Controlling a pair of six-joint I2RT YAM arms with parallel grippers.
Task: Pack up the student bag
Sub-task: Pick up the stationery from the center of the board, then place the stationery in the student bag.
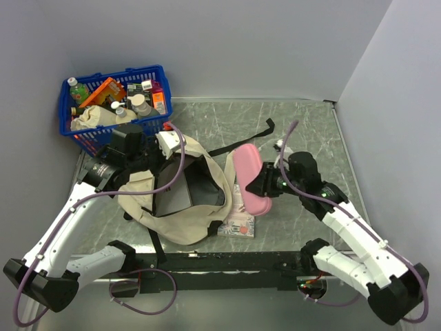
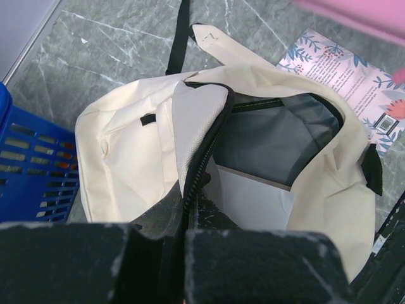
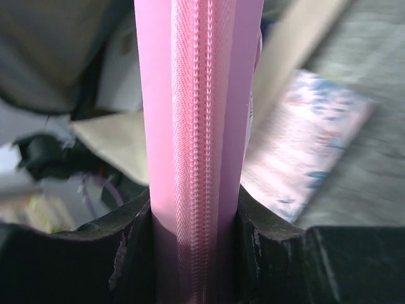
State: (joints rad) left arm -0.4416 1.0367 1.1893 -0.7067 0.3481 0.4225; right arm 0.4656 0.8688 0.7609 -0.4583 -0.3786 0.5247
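Note:
The student bag (image 1: 176,200) is a cream-beige backpack lying open left of the table's middle, its dark inside (image 2: 272,136) facing up. A white sheet or book (image 2: 253,199) lies inside it. My left gripper (image 1: 182,150) is shut on the bag's zipper edge (image 2: 201,158) and holds that flap up; in the left wrist view the gripper (image 2: 185,218) has the black zipper pinched between its fingers. My right gripper (image 1: 258,186) is shut on a pink zippered pouch (image 1: 249,176), to the right of the bag's opening. In the right wrist view the pouch (image 3: 196,114) stands upright between the gripper's (image 3: 196,221) jaws.
A blue plastic basket (image 1: 76,127) with bottles and boxes stands at the back left. A book with a floral cover (image 1: 238,222) lies flat under the pouch, against the bag's right side. A black strap (image 1: 244,141) trails toward the back wall.

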